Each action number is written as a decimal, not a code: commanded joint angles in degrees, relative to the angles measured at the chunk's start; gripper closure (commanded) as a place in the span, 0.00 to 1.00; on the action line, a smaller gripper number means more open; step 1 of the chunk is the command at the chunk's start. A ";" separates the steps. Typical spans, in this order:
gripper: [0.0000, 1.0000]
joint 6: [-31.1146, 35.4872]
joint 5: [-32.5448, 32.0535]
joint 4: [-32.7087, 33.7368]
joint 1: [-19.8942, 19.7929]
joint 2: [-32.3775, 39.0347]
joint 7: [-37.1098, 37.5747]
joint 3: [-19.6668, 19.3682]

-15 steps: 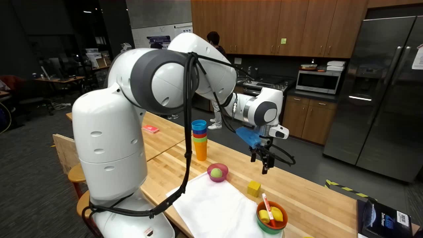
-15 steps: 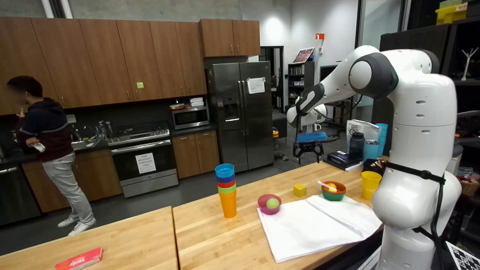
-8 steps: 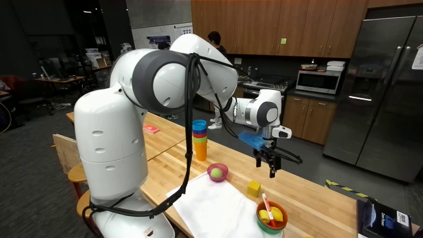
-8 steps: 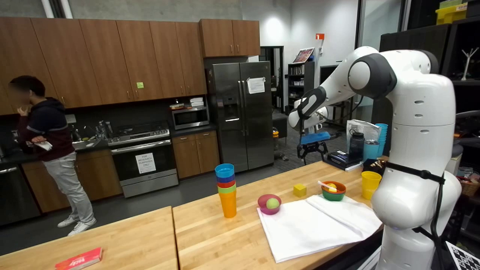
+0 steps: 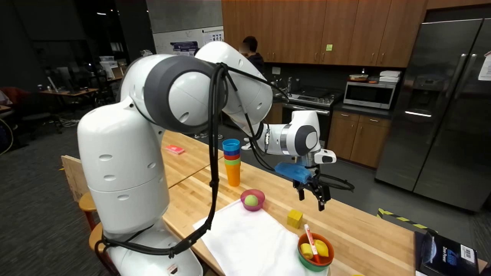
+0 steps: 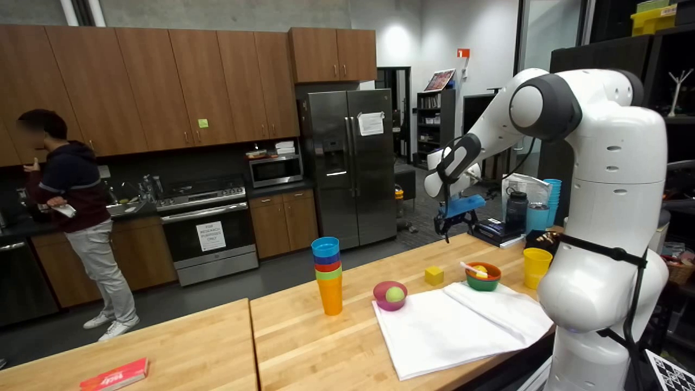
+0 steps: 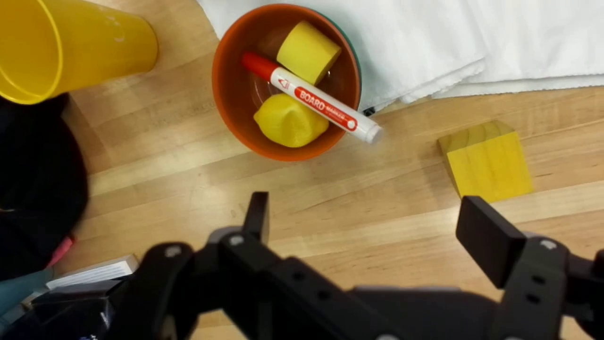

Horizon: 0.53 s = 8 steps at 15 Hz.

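A wooden table spans the scene; over it arches the white arm, its far end held clear of what stands below. A white cloth crosses the upper right of the wrist view. Along the bottom, the gripper stands spread wide, with hold of nothing. At upper left stands a yellow cup; at upper centre an orange bowl, apparently nested in a green bowl, overlaps the cloth's edge. The yellow block sits at right, steady on a flat face. In the orange bowl rest a lemon and a yellow cylinder; a red-and-white marker tilts between them, its white end jutting past the rim, probably because the bowl is too narrow for it to lie flat. Against the tool, the block lies just beyond the fingertip at right in the wrist view, lower in height and untouched; both exterior views show it below and left of the jaws.
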 commanded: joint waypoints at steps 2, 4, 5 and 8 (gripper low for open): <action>0.00 0.05 0.02 -0.61 -0.16 -0.81 -0.61 0.15; 0.00 0.06 0.02 -0.69 -0.18 -1.06 -0.79 0.17; 0.00 0.07 0.02 -0.70 -0.18 -1.07 -0.86 0.17; 0.00 0.09 0.03 -0.71 -0.19 -1.07 -0.97 0.17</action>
